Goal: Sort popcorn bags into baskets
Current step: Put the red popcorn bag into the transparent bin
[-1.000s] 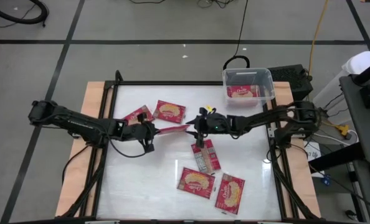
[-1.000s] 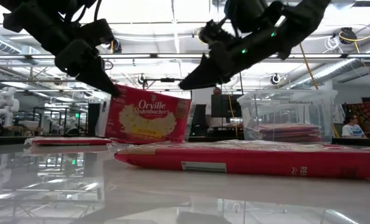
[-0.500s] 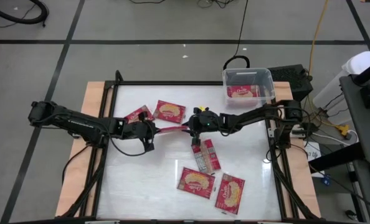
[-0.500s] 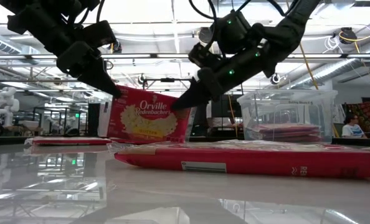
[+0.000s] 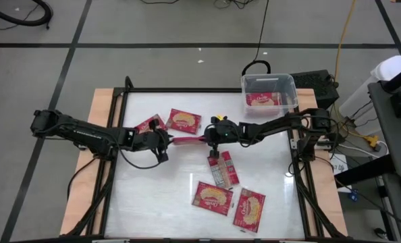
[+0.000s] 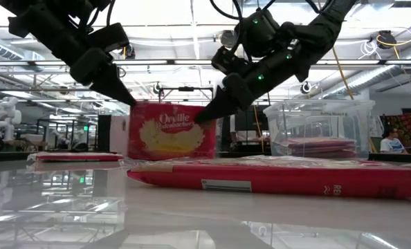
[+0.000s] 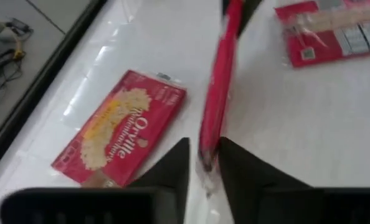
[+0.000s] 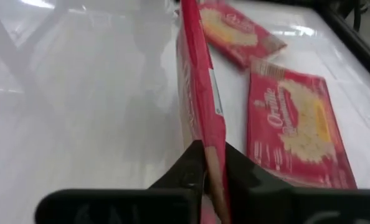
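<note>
While both grippers pinch it, bag (image 6: pixel 169 130) apparently airborne

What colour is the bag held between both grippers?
Red bag with a yellow-cream popcorn picture; low view.

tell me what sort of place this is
Probably a robotics lab or workshop: the white table stands on a taped floor with loose cables, and the low view shows open ceiling trusses and another workstation with a seated person.
</note>
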Motion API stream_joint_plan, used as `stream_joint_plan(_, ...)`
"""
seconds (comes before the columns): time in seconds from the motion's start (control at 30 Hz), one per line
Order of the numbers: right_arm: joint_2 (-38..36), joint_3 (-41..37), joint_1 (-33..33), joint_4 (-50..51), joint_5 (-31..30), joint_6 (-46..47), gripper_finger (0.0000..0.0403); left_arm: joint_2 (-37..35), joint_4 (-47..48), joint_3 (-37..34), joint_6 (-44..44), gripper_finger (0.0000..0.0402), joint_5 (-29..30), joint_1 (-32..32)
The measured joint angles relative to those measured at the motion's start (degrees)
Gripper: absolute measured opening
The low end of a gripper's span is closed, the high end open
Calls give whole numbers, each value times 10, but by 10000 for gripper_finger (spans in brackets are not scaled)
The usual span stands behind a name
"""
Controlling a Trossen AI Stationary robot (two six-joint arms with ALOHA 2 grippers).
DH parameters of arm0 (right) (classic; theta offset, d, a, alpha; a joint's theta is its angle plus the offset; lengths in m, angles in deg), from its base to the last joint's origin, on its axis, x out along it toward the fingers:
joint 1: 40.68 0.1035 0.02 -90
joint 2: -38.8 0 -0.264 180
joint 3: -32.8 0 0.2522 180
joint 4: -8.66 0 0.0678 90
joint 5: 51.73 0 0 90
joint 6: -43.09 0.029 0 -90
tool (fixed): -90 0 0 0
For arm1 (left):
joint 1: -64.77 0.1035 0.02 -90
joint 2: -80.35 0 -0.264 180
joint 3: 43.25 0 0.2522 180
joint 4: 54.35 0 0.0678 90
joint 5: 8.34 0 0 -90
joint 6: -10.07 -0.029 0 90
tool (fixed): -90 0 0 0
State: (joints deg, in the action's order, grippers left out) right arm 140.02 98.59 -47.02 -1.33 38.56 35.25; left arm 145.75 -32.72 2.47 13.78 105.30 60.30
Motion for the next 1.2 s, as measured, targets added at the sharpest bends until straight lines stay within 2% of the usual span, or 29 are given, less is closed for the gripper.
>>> stream_joint_plan(0.2,-48,0,0,69,0,-2,3,-2,-31,0,2,192,15,0)
stream_joint_plan(0.37,-122,0,-2,160,-1,-20,1,-2,-41,0,10,236,61,0)
stream_joint_plan(0.67,-304,0,-49,307,-1,-49,0,-2,-61,0,15,243,64,1)
stream_joint_plan(0.87,-409,15,-125,410,-3,-66,0,-2,-77,0,14,244,64,1)
stream_joint_plan(1.03,-446,80,-214,536,-5,-98,0,-2,-95,0,11,244,48,1)
stream_joint_plan(1.2,-448,151,-301,640,-3,-142,0,-2,-99,0,17,244,44,1)
